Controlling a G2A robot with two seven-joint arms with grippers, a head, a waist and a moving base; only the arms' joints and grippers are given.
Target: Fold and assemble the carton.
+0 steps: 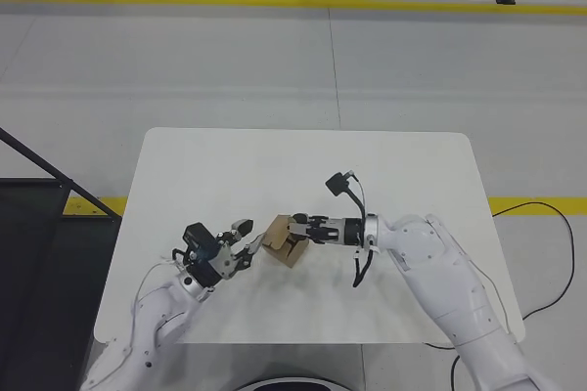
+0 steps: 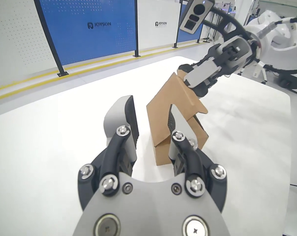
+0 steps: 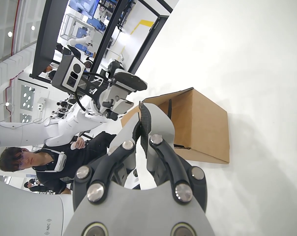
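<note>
1. Jaws of the left gripper [image 2: 150,104]: partly open and holding nothing. They sit well above the bench [image 2: 52,128] and point at the carton [image 2: 158,119].
2. Jaws of the right gripper [image 2: 187,81]: pressed together, pinching the upper flap edge of the carton. They face the left jaws from the carton's far side.
3. One carton, brown corrugated cardboard, partly erected.
   - The base rests on the bench, directly ahead of the left jaws and between the two pairs.
   - One side panel stands upright. The top flap is raised and tilted, with its high end in the right jaws.
   - In the left wrist view one left jaw overlaps the carton's near face. Whether they touch cannot be told.
4. One bench, white with rounded corners. It extends well past both pairs of jaws on every side.
5. One wrist camera [image 2: 197,10], a black and grey housing on a dark curved bracket, just above the right jaws.
6. Row of barrier panels [image 2: 89,25], blue and white on black posts. It stands well apart from the jaws, beyond the bench edge.
7. One yellow floor line [image 1: 548,205], off the bench and well behind the right jaws.
</note>
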